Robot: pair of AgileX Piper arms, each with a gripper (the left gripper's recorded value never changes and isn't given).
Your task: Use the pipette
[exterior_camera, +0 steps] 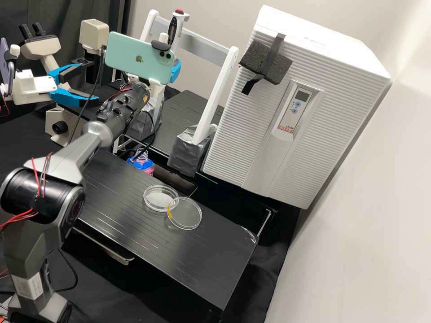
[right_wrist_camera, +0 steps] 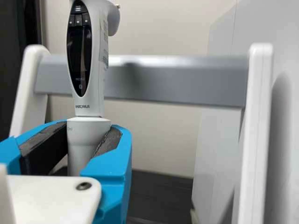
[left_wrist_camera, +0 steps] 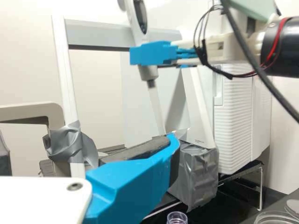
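Note:
A white and grey pipette (exterior_camera: 173,26) stands upright at the grey crossbar of a white stand (exterior_camera: 221,85) at the back of the bench. My right gripper (right_wrist_camera: 86,151) is shut on the pipette's (right_wrist_camera: 88,70) lower body, its blue fingers (right_wrist_camera: 112,158) on either side; a mint-green phone (exterior_camera: 137,56) on the right arm hides most of it from above. Left of the stand, my left gripper (exterior_camera: 90,84) hangs open and holds nothing. From the left wrist, the right gripper (left_wrist_camera: 152,52) grips the pipette (left_wrist_camera: 148,79) beyond my own blue finger (left_wrist_camera: 135,182).
A small bottle of pink liquid (exterior_camera: 142,162) stands at the back of the black platform (exterior_camera: 179,251). Two clear petri dish halves (exterior_camera: 160,197) (exterior_camera: 185,213) lie side by side on it. A large white ribbed machine (exterior_camera: 305,103) is to the right, a microscope (exterior_camera: 42,49) at far left.

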